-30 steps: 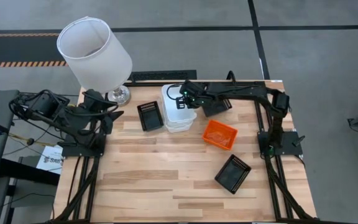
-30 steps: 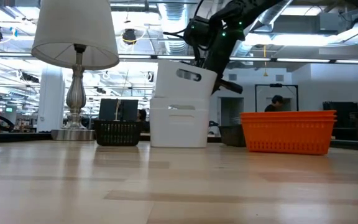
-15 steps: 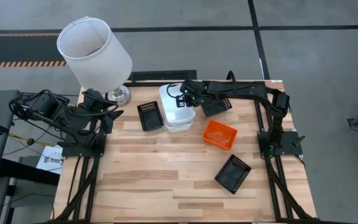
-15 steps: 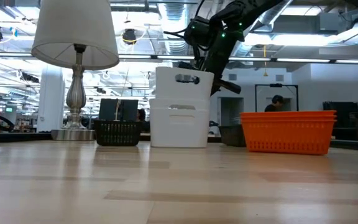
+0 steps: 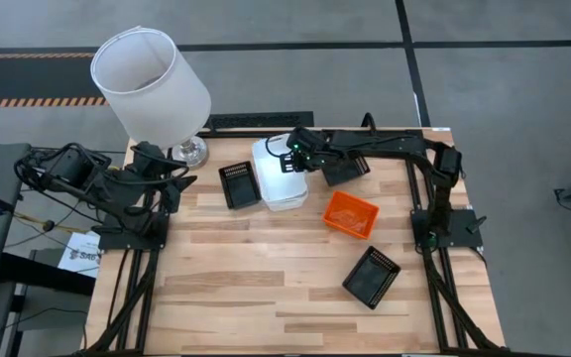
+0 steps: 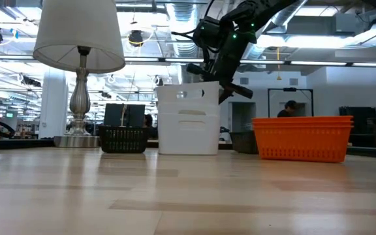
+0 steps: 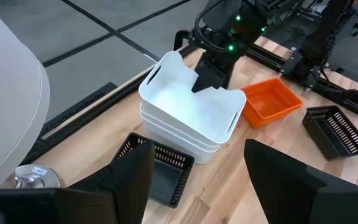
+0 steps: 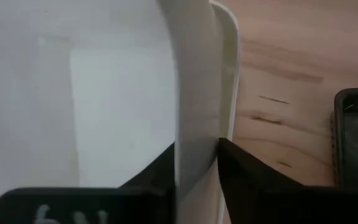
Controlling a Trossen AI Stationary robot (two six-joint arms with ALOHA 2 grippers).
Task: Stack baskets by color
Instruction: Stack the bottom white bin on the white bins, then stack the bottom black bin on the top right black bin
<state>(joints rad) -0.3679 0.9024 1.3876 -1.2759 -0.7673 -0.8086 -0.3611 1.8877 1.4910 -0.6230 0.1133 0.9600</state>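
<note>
White baskets (image 5: 278, 177) nested, right gripper (image 5: 292, 159) astride top basket's rim.

A: Where does the right gripper (image 5: 287, 159) sit?

B: Over the right rim of the nested baskets (image 5: 278, 178), a finger on each side of the wall.

A: And around it?

B: One basket (image 5: 238, 185) just left; another (image 5: 350, 214) right and nearer; a third (image 5: 371, 276) well nearer. The lamp (image 5: 152, 87) stands far left.
</note>
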